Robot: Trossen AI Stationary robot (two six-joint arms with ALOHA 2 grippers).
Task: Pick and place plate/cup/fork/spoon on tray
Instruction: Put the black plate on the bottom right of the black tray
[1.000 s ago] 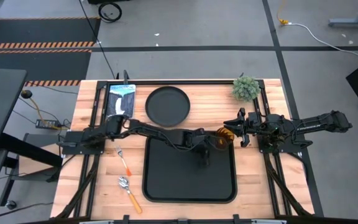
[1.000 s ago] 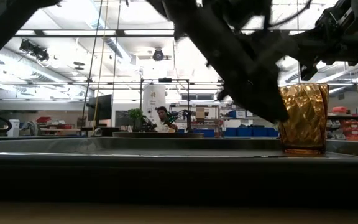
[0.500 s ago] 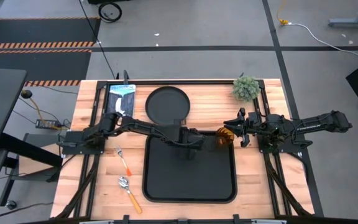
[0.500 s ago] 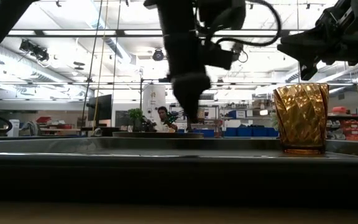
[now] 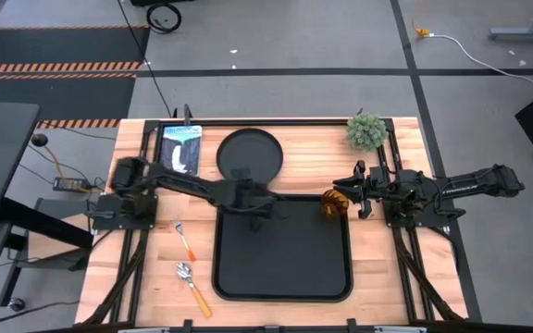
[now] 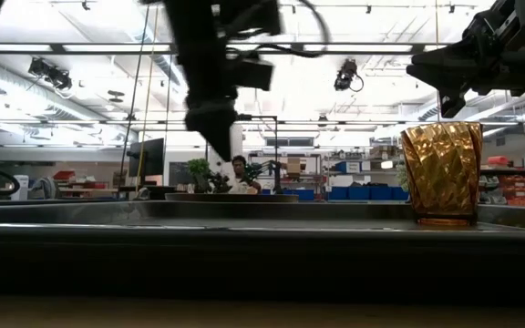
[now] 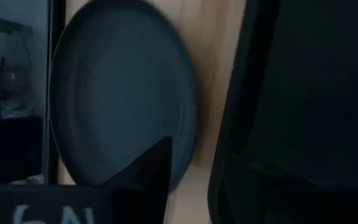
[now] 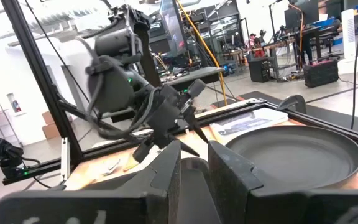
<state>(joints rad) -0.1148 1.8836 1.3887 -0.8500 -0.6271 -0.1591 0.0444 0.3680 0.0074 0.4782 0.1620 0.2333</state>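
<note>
The amber cup stands upright on the far right corner of the black tray; it also shows in the low view. The round black plate lies on the table beyond the tray. The fork and the spoon lie on the table left of the tray. My left gripper hangs open and empty above the tray's far left corner, near the plate. My right gripper waits just right of the cup, above the table, its fingers a little apart and empty.
A small green plant stands at the far right corner of the table. A printed card lies at the far left, beside the plate. Black frame rails run along both sides. A person shows far off in the room behind.
My left gripper has drawn away from the cup, going toward the table's left edge and a little toward its far edge, along the tray's far rim. It now hangs near the plate. The cup has stayed upright on the tray.
</note>
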